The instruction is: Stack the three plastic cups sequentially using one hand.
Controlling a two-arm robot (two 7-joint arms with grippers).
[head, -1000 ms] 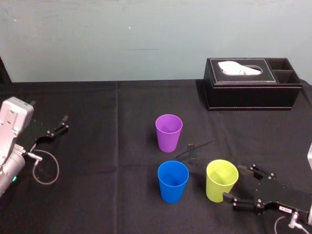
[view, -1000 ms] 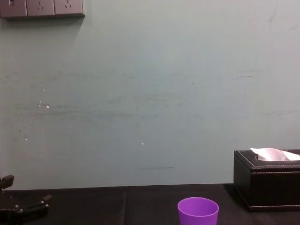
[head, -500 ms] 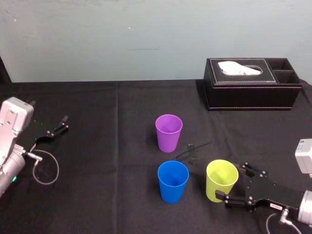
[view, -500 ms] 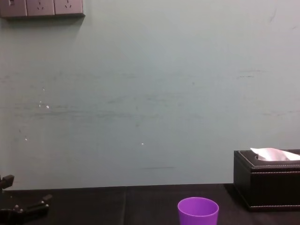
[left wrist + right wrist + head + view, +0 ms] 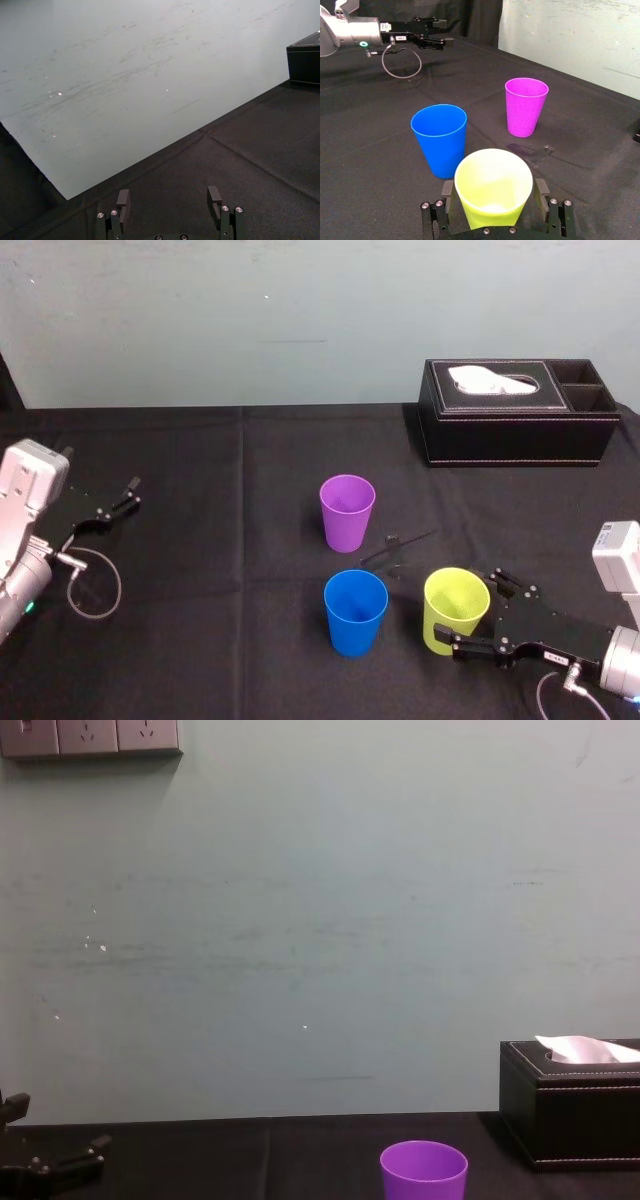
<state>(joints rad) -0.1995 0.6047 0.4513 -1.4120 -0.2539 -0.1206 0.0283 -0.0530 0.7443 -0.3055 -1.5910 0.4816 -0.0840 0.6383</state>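
On my head feed the right gripper [image 5: 474, 608] sits at the near right of the black-clothed table [image 5: 220, 570]. Its two fingers are spread to either side of the yellow-green cup [image 5: 448, 612]. The right wrist camera shows me one finger on each flank of that cup, with a sliver of gap on both sides (so it straddles the cup without clamping it). The cup stands upright on the cloth, mouth up. The blue cup [image 5: 355, 612] stands just beside it toward the robot's left, not touching it. The purple cup [image 5: 346, 512] stands farther back, near the blue one, also upright. A black tissue box [image 5: 515, 420] sits at the far right. The left gripper [image 5: 112, 508] rests well away at the left edge, fingers spread and holding nothing.
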